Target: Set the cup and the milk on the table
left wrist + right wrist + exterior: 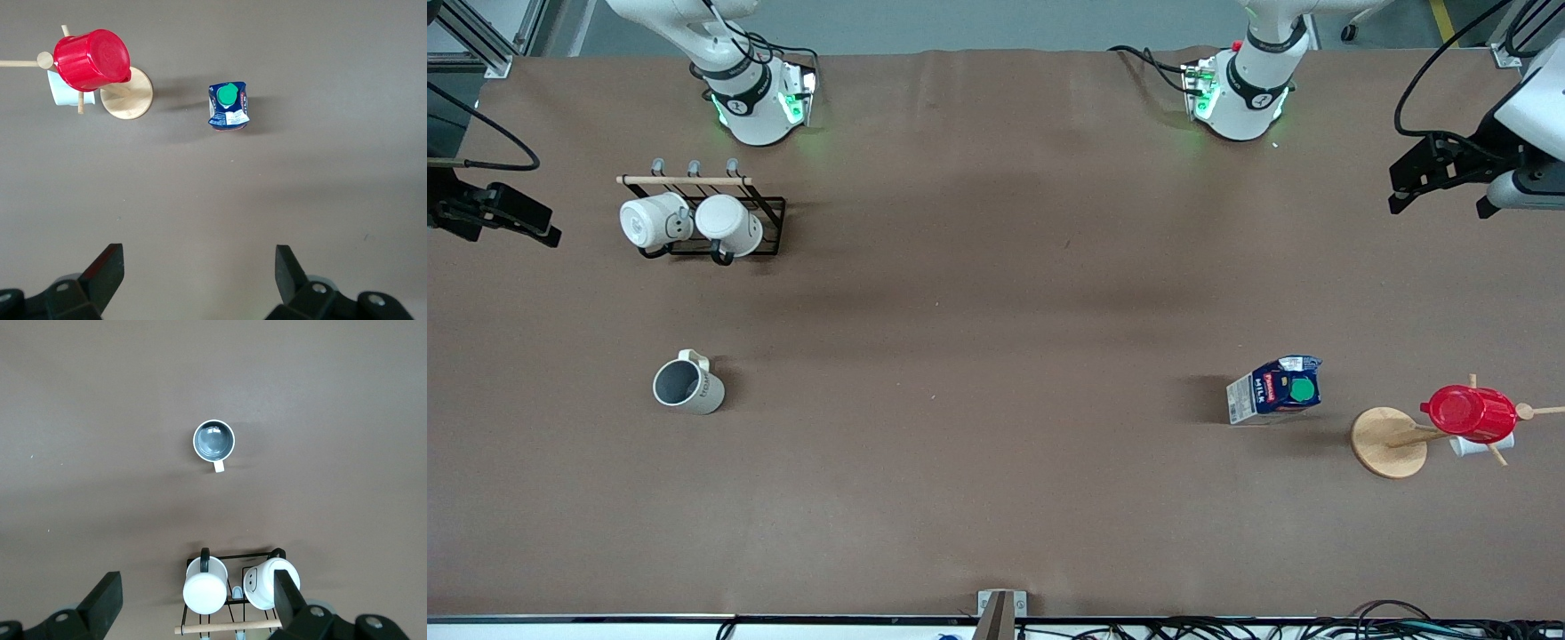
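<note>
Milk (1275, 389) carton upright on table (996, 444), label reads "MILK".

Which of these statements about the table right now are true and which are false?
1. The beige ceramic mug with the dark grey inside stands upright on the brown tabletop. True.
2. The blue and white gable-top milk carton with the green cap is held by the left gripper. False: it stands free on the tabletop, and that gripper is open above the table.
3. The bright red cup hangs on the wooden mug tree. True.
4. The beige mug hangs on the black wire rack. False: only two white mugs hang there.
5. The right gripper is shut on a mug. False: it is open and holds nothing.
</note>
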Action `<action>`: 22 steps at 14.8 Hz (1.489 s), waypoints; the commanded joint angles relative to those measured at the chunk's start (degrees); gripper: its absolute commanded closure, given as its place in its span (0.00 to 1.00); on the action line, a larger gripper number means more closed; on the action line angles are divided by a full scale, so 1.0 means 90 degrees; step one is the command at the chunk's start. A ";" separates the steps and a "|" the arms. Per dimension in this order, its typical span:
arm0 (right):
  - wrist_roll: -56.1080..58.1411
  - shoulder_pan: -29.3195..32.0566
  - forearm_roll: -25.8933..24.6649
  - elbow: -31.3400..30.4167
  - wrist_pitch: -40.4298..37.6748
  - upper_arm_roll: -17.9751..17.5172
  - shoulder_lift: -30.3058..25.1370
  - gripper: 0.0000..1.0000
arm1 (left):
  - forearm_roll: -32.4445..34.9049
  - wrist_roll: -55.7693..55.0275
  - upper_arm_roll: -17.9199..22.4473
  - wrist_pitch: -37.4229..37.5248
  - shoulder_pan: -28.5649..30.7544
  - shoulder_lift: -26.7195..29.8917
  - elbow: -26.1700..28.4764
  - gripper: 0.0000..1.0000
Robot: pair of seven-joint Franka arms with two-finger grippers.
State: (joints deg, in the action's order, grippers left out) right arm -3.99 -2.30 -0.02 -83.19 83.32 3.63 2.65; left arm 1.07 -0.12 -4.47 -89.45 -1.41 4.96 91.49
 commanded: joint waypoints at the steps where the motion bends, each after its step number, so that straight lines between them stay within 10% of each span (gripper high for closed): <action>1: 0.0043 0.0041 -0.0027 -0.0122 -0.0019 -0.0013 -0.0129 0.00 | -0.0070 0.0092 0.0009 0.0115 0.0010 -0.0062 -0.0166 0.00; 9: 0.0062 0.0070 -0.0017 -0.0287 0.0321 0.0036 0.0162 0.00 | 0.0183 -0.0278 -0.0177 0.0574 -0.0087 -0.0346 -0.0479 0.00; 15: 0.0228 0.0197 -0.0026 -0.2307 0.3150 0.0065 0.0631 0.00 | 0.0154 -0.0514 -0.0177 0.0292 0.0001 -0.0716 -0.0449 0.00; 22: 0.1135 0.0373 -0.0027 -0.2592 0.4813 0.0075 0.2018 0.00 | 0.0028 -0.0514 -0.0138 -0.1473 0.0313 -0.1390 0.0379 0.00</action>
State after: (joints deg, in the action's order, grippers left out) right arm 3.99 0.15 -0.03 -105.87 124.40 4.70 19.48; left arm 1.55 -4.57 -5.53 -97.77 -0.46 -7.52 91.16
